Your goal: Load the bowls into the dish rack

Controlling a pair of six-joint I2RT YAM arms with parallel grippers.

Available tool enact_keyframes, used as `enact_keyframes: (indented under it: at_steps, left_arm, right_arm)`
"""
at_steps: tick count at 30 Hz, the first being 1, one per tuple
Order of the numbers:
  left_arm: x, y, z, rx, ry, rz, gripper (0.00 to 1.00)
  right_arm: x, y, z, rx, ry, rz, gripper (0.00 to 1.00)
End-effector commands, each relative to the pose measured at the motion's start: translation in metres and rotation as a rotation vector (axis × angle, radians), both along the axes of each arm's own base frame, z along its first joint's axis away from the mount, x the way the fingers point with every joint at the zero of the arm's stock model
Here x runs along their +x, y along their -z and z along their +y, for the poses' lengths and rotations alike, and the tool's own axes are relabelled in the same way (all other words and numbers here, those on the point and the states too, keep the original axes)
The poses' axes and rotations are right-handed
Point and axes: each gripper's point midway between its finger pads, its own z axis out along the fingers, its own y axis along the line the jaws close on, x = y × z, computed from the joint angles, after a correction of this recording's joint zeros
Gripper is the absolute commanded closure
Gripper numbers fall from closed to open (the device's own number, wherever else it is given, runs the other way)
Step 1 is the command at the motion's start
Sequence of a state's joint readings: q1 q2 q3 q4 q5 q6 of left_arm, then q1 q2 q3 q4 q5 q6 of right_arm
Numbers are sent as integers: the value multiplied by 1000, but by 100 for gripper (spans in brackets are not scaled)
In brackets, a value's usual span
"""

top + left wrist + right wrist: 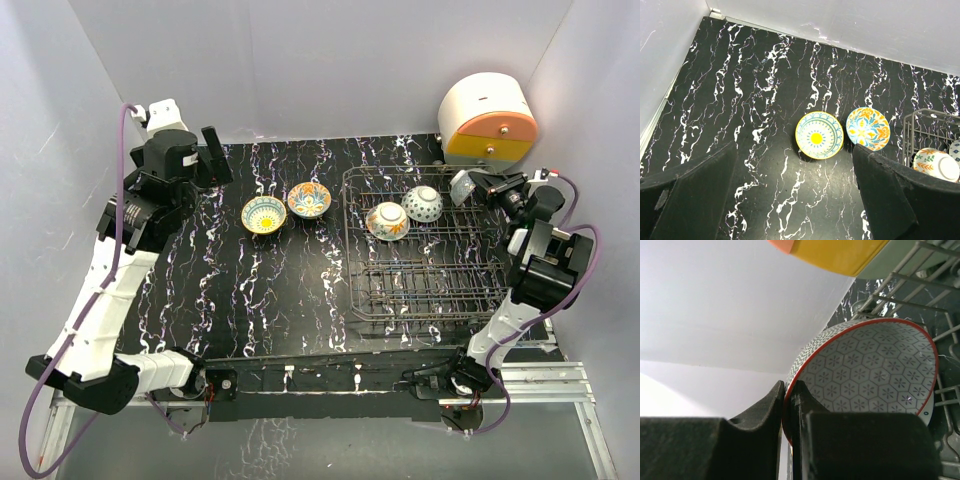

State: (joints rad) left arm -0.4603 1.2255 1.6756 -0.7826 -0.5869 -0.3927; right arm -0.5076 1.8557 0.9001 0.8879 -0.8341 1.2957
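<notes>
Beside rack [425, 292] two bowls [264, 214] [309, 199], two inside [387, 220] [423, 203]; right claw [790, 395] pinches fifth [870, 365], left claw [794, 170] gapes

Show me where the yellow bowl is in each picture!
Top view: the yellow bowl sits on the table, left of the orange bowl and the dish rack.
Left wrist view: near the middle, also left of the orange bowl.
Right wrist view: not in it; only a grey bowl pinched by the right fingers.
Shared landmark: the dish rack, at the right in all three.
</notes>
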Motion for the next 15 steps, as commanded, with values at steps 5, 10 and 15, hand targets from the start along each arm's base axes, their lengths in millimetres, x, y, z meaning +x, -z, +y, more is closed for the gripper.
enact_keyframes:
  at_steps: [5, 10, 15]
  left_arm:
    - [4, -11, -4, -16, 11, -31, 3]
    - [4, -11, -3, -10, 11, -28, 3]
    - [4, -10, -3, -9, 8, -24, 3]
  right_arm:
    - [6, -23, -4, -40, 151, -139, 91]
    - [12, -17, 3, 7, 169, -177, 90]
    - [18, -20, -3, 18, 218, -212, 90]
